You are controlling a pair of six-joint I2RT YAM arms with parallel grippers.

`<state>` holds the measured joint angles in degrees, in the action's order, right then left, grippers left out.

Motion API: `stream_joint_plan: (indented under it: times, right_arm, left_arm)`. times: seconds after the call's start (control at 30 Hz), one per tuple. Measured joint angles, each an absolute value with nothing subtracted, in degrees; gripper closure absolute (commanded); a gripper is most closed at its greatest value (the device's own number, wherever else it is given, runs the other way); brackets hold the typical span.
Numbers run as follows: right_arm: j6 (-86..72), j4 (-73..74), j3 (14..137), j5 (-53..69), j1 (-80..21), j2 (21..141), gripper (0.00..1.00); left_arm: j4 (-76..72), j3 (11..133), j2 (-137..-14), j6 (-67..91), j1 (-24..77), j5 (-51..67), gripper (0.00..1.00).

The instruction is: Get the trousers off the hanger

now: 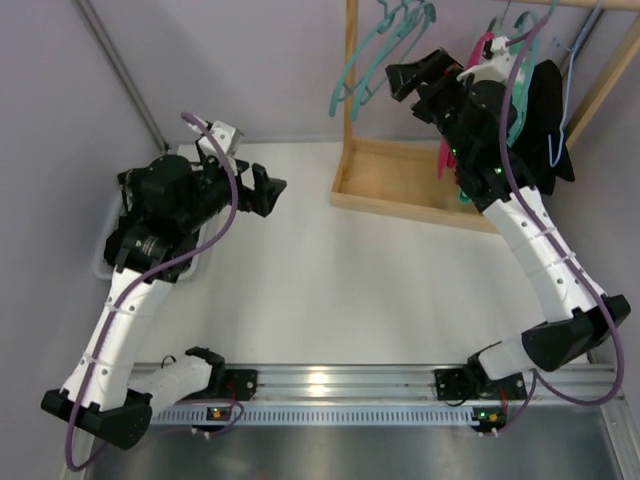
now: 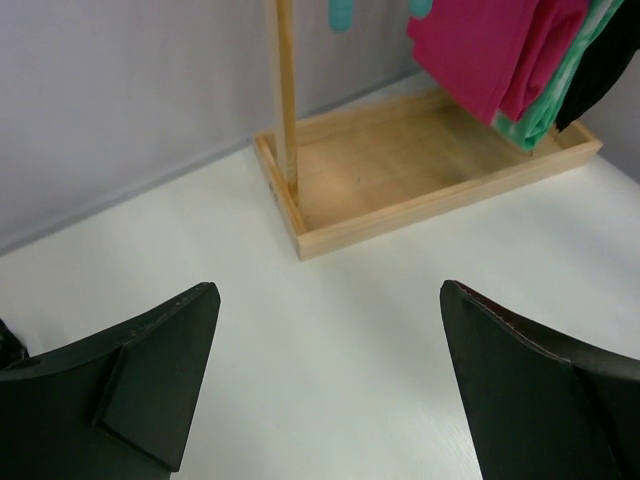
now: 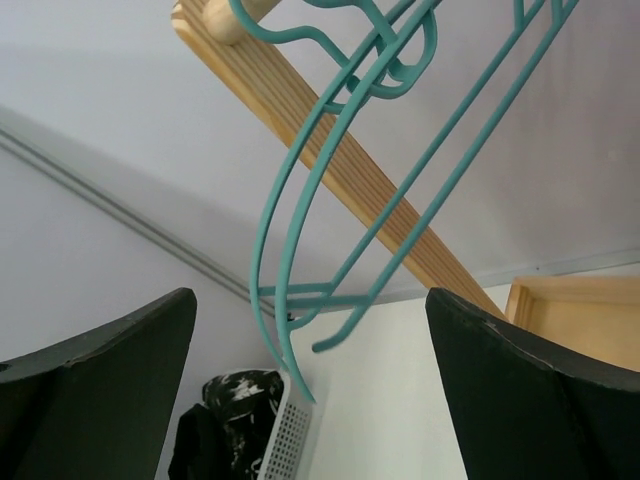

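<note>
The left pincer (image 1: 268, 190) is held open and empty above the white bench (image 1: 330, 290). Farther back, the right pincer (image 1: 405, 78) is also spread wide, with nothing gripped, just beside the bare teal hangers (image 1: 385, 50) on the wooden rack (image 1: 351, 120). At the rack's right end, behind the right arm, a black garment is hung on a hanger (image 1: 523, 112).
</note>
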<state>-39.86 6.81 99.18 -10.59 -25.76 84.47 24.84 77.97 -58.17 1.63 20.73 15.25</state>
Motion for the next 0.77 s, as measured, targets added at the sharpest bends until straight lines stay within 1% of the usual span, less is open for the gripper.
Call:
stream_joint_plan:
  times: [0.17,0.4,0.6,0.77]
  right_arm:
    - [-37.71,7.07,93.38,-7.01,-25.41,78.17,0.01]
    - [-29.21,9.56,82.48,5.58,-25.32,64.47,0.01]
    - [-18.61,16.47,73.17,13.32,-25.32,52.40,0.01]
    - [-11.22,23.20,64.84,16.47,-25.26,45.45,0.01]
  left_arm:
    - [32.25,80.93,-63.96,0.86,20.69,12.01,0.02]
    - [40.16,81.56,-70.52,-1.48,20.69,7.22,0.02]
    - [43.27,78.43,-71.00,-1.43,20.62,4.19,0.02]
    - [43.83,77.14,-70.11,-1.45,20.25,2.46,0.02]
